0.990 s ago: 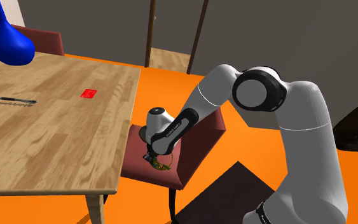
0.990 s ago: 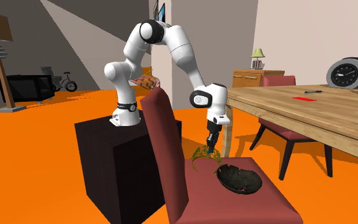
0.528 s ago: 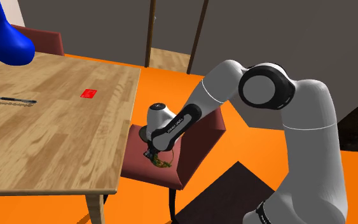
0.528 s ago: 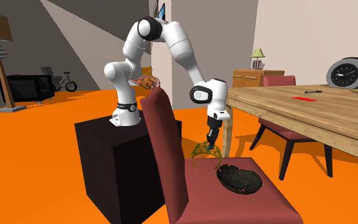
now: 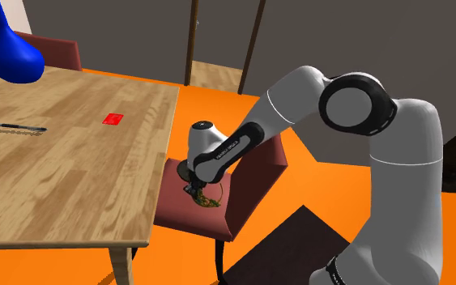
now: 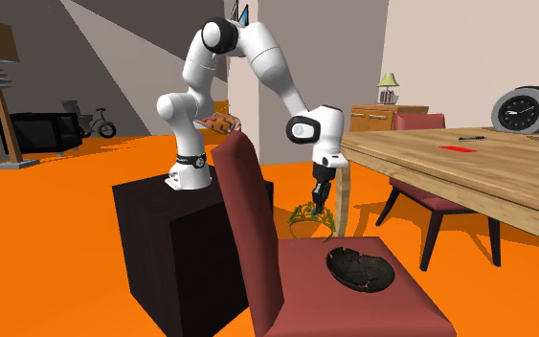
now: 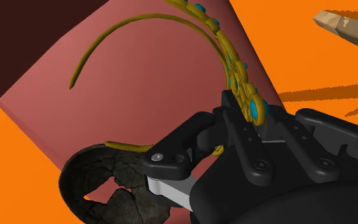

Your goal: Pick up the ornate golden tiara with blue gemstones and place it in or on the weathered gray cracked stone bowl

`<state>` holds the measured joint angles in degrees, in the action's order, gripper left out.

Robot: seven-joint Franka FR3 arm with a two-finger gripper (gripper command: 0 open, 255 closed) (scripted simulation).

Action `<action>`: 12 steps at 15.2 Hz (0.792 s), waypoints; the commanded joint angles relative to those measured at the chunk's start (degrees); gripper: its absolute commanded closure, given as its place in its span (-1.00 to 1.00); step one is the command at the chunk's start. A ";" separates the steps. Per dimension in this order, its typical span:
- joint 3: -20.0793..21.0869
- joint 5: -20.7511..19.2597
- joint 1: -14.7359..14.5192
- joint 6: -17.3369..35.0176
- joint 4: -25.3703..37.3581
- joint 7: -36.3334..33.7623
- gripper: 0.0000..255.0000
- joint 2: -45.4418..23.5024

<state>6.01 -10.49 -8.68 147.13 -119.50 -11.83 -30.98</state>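
Observation:
The golden tiara (image 6: 311, 219) with blue stones hangs a little above the red chair seat (image 6: 392, 304), clasped at its ornate front band by my black gripper (image 6: 318, 201). In the wrist view the fingers close on the jewelled band (image 7: 236, 63), and its thin hoop curves out over the seat. The dark grey cracked stone bowl (image 6: 359, 270) rests on the same seat, below the tiara and towards the second exterior view's right; its broken rim (image 7: 98, 181) lies close under the hand. From the shoulder view, the gripper (image 5: 194, 191) holds the tiara (image 5: 208, 199) over the seat (image 5: 184, 212).
The chair's tall backrest (image 6: 254, 225) rises beside the gripper. The wooden table (image 5: 64, 166) overhangs the seat on its other side and carries a red card (image 5: 113, 119) and a pen. The dark stand (image 6: 176, 239) is behind the chair.
The gripper has risen and drawn slightly away from the chair seat, lifting the tiara with it. The arm's elbow has swung higher. The bowl has not moved.

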 commanded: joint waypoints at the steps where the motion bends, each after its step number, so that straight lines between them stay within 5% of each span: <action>1: 0.28 0.31 0.13 -1.10 -0.39 0.17 1.00 1.48; 10: 1.31 1.78 0.85 -6.24 -1.06 1.36 1.00 7.33; 12: 0.92 1.81 1.48 -8.38 4.17 2.72 1.00 4.29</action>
<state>7.01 -8.78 -7.48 139.99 -117.45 -9.71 -25.80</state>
